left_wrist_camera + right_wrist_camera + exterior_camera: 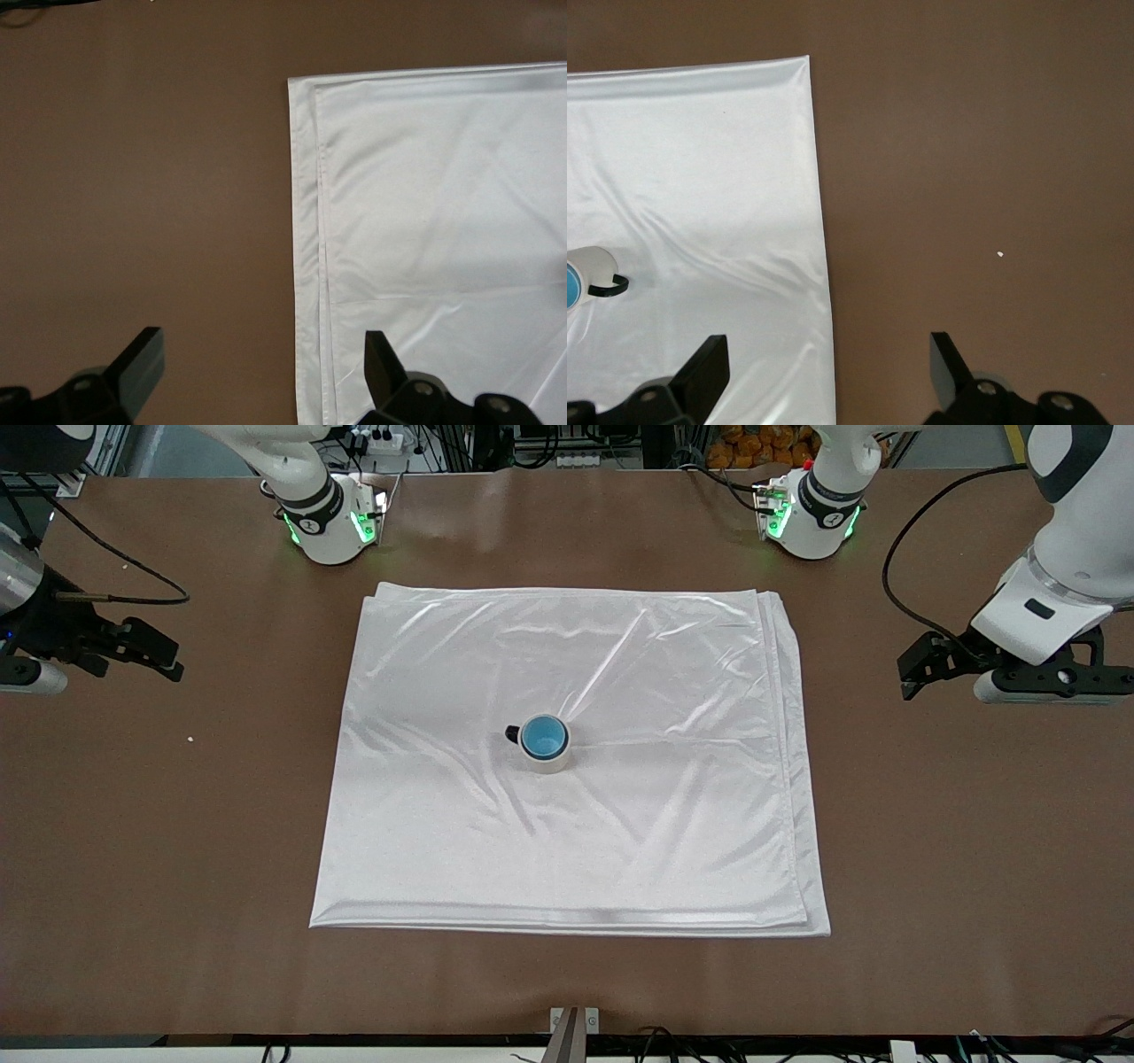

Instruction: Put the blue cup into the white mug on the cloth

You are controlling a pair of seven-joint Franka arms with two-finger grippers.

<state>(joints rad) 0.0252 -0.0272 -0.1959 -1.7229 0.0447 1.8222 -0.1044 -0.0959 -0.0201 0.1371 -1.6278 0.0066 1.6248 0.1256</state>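
Note:
The blue cup [543, 735] sits inside the white mug [549, 762], which stands upright near the middle of the cloth [620, 833], its dark handle toward the right arm's end. My left gripper [917, 669] is open and empty over the bare table beside the cloth's edge [306, 266]; in its wrist view [263, 372] the jaws stand wide apart. My right gripper [159, 654] is open and empty over the table at the right arm's end; its wrist view [828, 372] shows the cloth [700, 159], the mug [592, 264] and a sliver of the cup [570, 288].
The brown table [974, 850] surrounds the cloth on all sides. A tiny white speck [190, 738] lies on it near the right gripper and shows in the right wrist view [1000, 255]. The arm bases [332, 522] stand along the table's edge farthest from the front camera.

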